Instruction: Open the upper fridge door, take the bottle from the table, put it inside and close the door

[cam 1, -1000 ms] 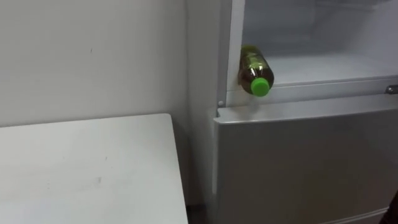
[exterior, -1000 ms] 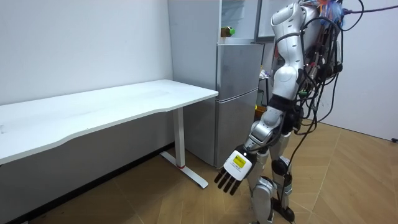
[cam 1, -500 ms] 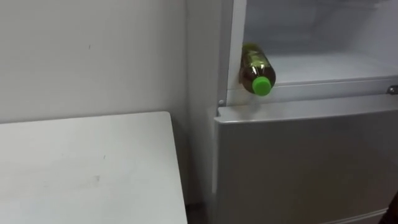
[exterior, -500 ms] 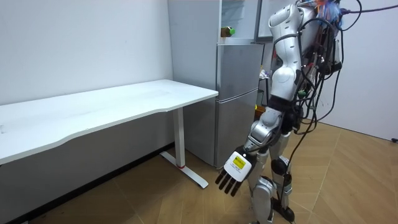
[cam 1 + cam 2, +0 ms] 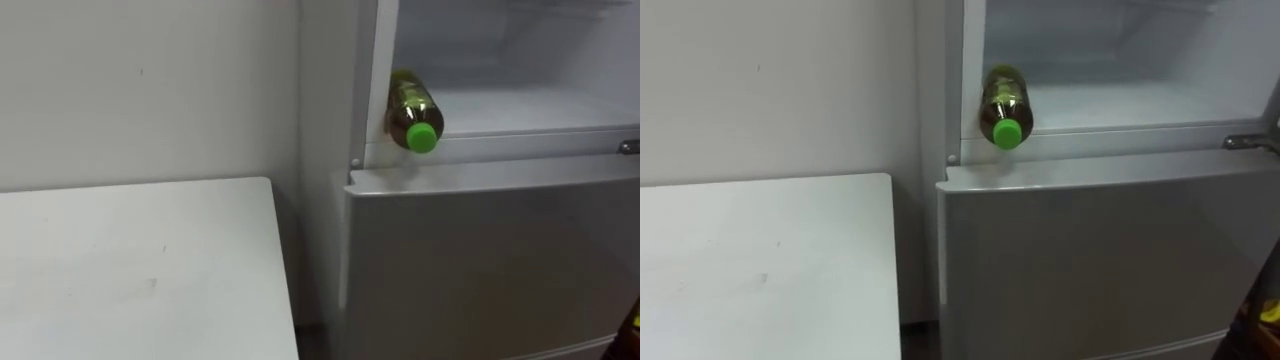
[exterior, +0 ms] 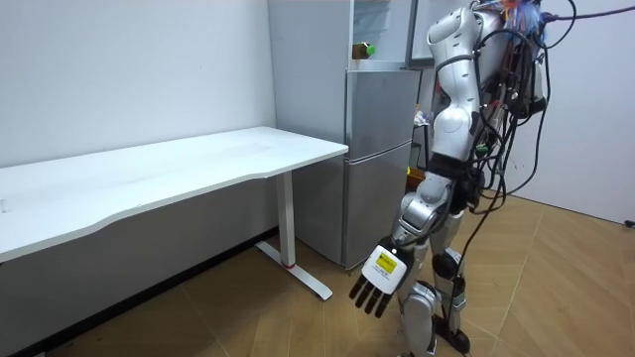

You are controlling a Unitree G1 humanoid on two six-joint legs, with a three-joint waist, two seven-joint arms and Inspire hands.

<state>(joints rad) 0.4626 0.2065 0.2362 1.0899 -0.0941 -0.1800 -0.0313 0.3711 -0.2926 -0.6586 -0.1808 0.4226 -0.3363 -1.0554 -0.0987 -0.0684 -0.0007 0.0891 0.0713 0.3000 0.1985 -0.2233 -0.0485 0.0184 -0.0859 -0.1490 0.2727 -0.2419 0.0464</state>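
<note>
The bottle point(image 5: 410, 108) lies on its side at the front left corner of the open upper fridge compartment point(image 5: 530, 105), its green cap pointing out over the ledge. Its body holds a brown drink. The room view's bottle point(image 6: 363, 49) shows on top of the grey lower fridge door point(image 6: 377, 159). I stand in front of the fridge. My left hand point(image 6: 380, 280) hangs low beside my leg, fingers straight and holding nothing, well away from the bottle.
A white table point(image 5: 140, 270) stands to the left of the fridge against the wall, its corner close to the fridge's side. The lower fridge door point(image 5: 480, 260) is closed. Wooden floor point(image 6: 556, 288) lies open behind me.
My left hand has swung slightly lower and toward the room view's right. The eye view has shifted a little; the bottle has not moved.
</note>
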